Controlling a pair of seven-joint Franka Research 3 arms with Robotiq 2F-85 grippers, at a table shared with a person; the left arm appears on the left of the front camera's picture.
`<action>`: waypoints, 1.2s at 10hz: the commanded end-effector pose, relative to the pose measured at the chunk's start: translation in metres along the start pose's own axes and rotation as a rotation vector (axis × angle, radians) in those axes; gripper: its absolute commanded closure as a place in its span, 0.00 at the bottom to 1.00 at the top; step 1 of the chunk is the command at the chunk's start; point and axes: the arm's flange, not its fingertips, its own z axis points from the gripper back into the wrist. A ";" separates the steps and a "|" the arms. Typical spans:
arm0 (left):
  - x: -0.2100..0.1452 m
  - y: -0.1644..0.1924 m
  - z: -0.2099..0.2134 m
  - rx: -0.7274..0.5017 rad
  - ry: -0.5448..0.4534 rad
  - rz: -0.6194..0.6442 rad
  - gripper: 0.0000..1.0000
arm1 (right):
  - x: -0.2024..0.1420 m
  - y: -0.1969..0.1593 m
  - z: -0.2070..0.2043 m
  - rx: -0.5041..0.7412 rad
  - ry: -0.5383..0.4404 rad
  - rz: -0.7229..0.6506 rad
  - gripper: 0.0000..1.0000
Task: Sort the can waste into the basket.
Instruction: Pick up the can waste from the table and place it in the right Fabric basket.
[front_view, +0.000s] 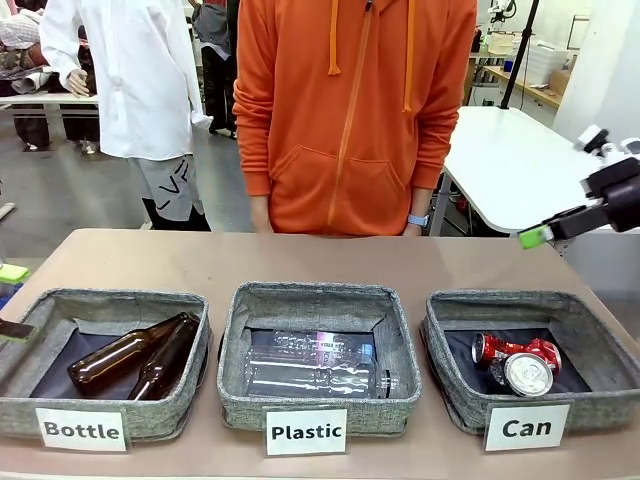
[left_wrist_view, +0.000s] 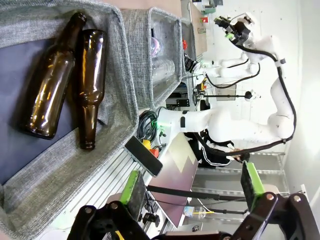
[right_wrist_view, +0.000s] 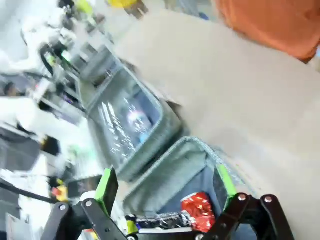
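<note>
From the front, both cans are lying inside the Can basket (front_view: 455, 385) at the right end of the worktop (front_view: 150, 260): the red crushed can (front_view: 500, 348) is resting toward the back, and the black can (front_view: 526, 373) is pressing against it with its silver top facing the camera. The right claw (front_view: 540, 235) is hanging above and behind that basket, well apart from the cans, with one green pad showing. In the left wrist view, the left claw (left_wrist_view: 190, 187) is spreading its fingers wide with nothing between them, and two brown bottles (left_wrist_view: 65, 80) are lying side by side in the Bottle basket (left_wrist_view: 125, 75) beyond it. The right wrist view is blurring, yet the right claw's fingers are standing wide apart and empty over the Can basket, the red can showing below between them. Both cans are likely handling as light, thin-walled metal: smooth, a little slippery and quick to dent. The black one would probably be taking a grip best across its round body; the crushed one is offering flatter, creased sides that should be holding more surely.
</note>
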 end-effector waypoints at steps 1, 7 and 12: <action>-0.003 -0.002 0.002 -0.014 0.002 0.008 0.00 | 0.006 -0.032 -0.004 0.222 -0.405 -0.528 0.00; -0.003 -0.002 0.002 -0.014 0.002 0.008 0.00 | -0.011 -0.044 -0.005 0.219 -0.229 -0.386 0.00; -0.003 -0.002 0.002 -0.014 0.002 0.008 0.00 | -0.011 -0.044 -0.005 0.219 -0.229 -0.386 0.00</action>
